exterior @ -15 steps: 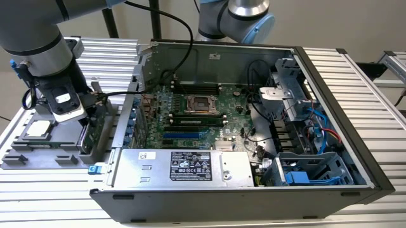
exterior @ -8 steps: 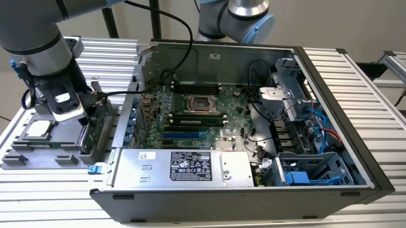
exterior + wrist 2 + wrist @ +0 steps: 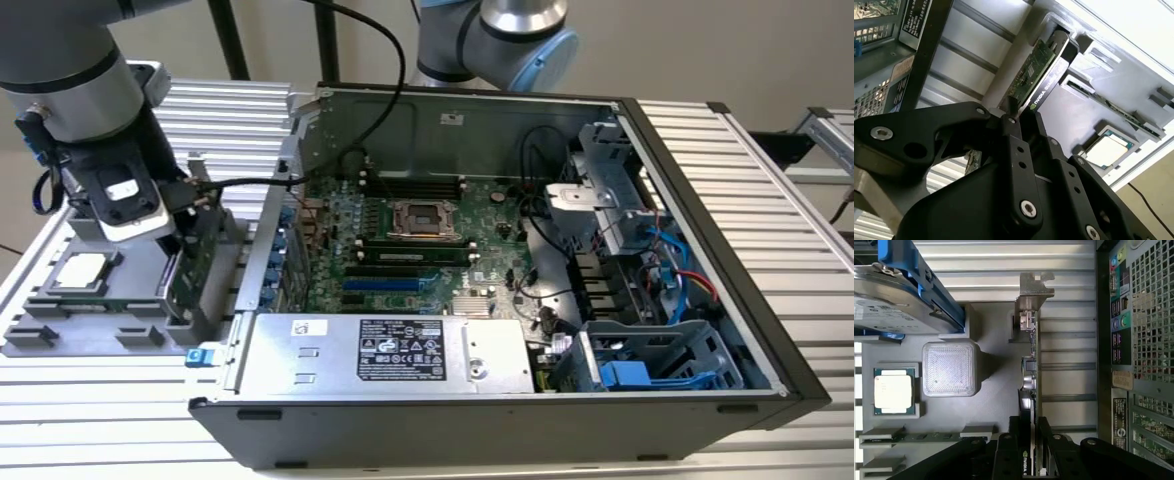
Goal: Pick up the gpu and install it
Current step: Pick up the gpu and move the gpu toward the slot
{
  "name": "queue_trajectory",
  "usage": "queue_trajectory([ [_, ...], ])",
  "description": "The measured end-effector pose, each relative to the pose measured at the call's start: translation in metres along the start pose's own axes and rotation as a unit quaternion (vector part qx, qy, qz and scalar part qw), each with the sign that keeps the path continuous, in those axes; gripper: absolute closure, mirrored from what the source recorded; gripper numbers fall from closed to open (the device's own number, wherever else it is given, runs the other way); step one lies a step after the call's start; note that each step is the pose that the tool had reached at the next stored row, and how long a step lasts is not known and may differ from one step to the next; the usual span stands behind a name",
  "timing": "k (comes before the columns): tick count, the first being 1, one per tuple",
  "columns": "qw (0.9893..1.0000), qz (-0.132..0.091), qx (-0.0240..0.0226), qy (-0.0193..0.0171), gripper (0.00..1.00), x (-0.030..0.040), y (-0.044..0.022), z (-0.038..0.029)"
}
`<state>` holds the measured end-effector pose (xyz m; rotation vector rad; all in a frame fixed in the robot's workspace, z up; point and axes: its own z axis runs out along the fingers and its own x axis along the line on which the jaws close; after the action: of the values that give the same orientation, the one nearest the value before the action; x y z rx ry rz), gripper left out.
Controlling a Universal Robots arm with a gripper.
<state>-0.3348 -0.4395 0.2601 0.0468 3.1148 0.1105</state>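
Note:
The gpu (image 3: pixel 188 258) stands on its edge in a slot of the grey parts tray (image 3: pixel 74 342), at the exterior view's left, beside the open computer case. Its green board and black cooler side show in both wrist views (image 3: pixel 1032 70) (image 3: pixel 1030 365), with a silver bracket at the far end. My gripper (image 3: pixel 171 240) is lowered onto the card's top edge. In both wrist views the gripper (image 3: pixel 1029 442) (image 3: pixel 1014 119) has one black finger on each face of the card, shut on it. The card still sits in the tray.
The tray also holds a square silver processor (image 3: pixel 894 391), a silver hard drive with blue rails (image 3: pixel 896 297) and memory sticks (image 3: pixel 919 436). The open case (image 3: pixel 727 260) shows the motherboard (image 3: pixel 400 250), blue and black card slots (image 3: pixel 380 283) and a power supply (image 3: pixel 387 350).

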Motion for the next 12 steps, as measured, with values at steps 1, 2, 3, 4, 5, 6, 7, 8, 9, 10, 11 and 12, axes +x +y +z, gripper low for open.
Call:
queue_trajectory([
  [1,1.0000,0.000,0.0000,0.0000,1.00,0.0000,0.0002,-0.0024],
  [2,1.0000,0.000,0.0000,0.0000,1.00,-0.0001,0.0003,-0.0044],
  [3,1.0000,0.000,0.0000,0.0000,1.00,-0.0001,0.0005,-0.0065],
  [4,1.0000,0.000,0.0000,0.0000,1.00,-0.0002,0.0007,-0.0086],
  [5,1.0000,0.000,0.0000,0.0000,1.00,-0.0002,0.0008,-0.0106],
  [6,1.0000,0.000,0.0000,0.0001,1.00,-0.0003,0.0009,-0.0125],
  [7,1.0000,0.000,0.0000,0.0001,1.00,-0.0003,0.0011,-0.0145],
  [8,1.0000,0.000,0.0000,0.0001,1.00,-0.0004,0.0012,-0.0165],
  [9,1.0000,0.000,0.0000,0.0001,1.00,-0.0004,0.0014,-0.0186],
  [10,1.0000,0.000,0.0000,0.0002,1.00,-0.0004,0.0015,-0.0204],
  [11,1.0000,0.000,0.0000,0.0002,1.00,-0.0005,0.0016,-0.0223],
  [12,1.0000,0.000,0.0000,0.0002,1.00,-0.0005,0.0018,-0.0241],
])
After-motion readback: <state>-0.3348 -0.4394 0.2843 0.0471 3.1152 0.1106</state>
